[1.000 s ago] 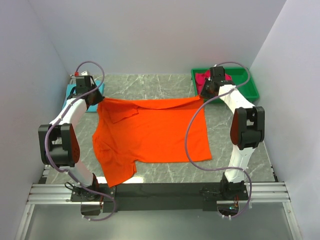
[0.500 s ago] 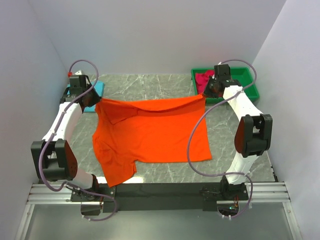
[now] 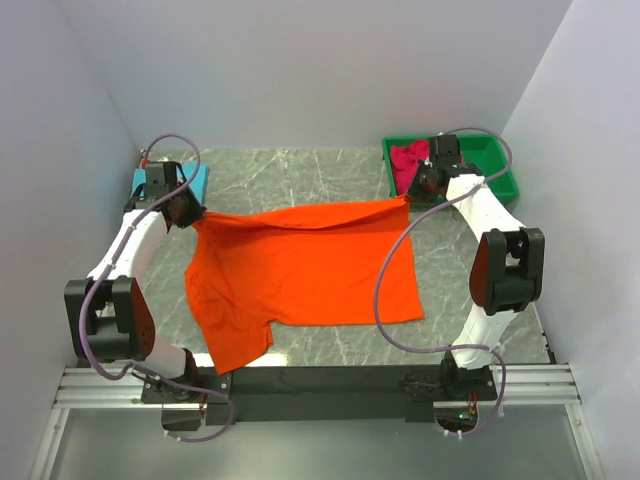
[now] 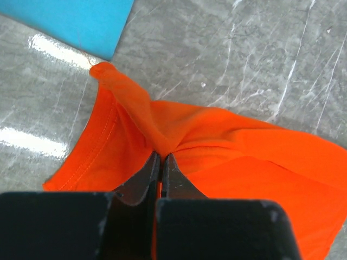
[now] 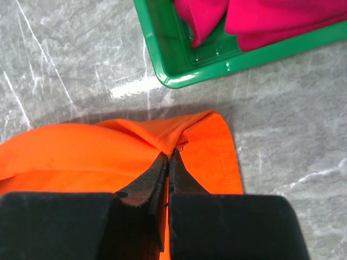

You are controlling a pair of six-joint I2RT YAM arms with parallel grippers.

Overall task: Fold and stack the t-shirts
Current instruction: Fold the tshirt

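The bright orange t-shirt [image 3: 300, 270] lies spread on the marble table, its far edge lifted and stretched between both grippers. My left gripper [image 3: 192, 216] is shut on the shirt's far left corner [image 4: 162, 146]. My right gripper [image 3: 408, 196] is shut on the far right corner [image 5: 172, 146]. A folded turquoise-blue t-shirt [image 3: 190, 178] lies at the far left behind my left gripper; its corner shows in the left wrist view [image 4: 76, 21]. The crimson-pink t-shirt [image 3: 408, 158] lies bunched in the green bin, also in the right wrist view [image 5: 271, 19].
The green plastic bin [image 3: 500, 170] stands at the far right, just behind my right gripper; its near rim shows in the right wrist view [image 5: 184, 78]. White walls close in the left, back and right. A black rail [image 3: 320, 380] runs along the near edge.
Both grippers have pulled the shirt's far edge taut and slightly up; the fold near the collar has flattened out. The left gripper moved nearer, the right one slightly up.
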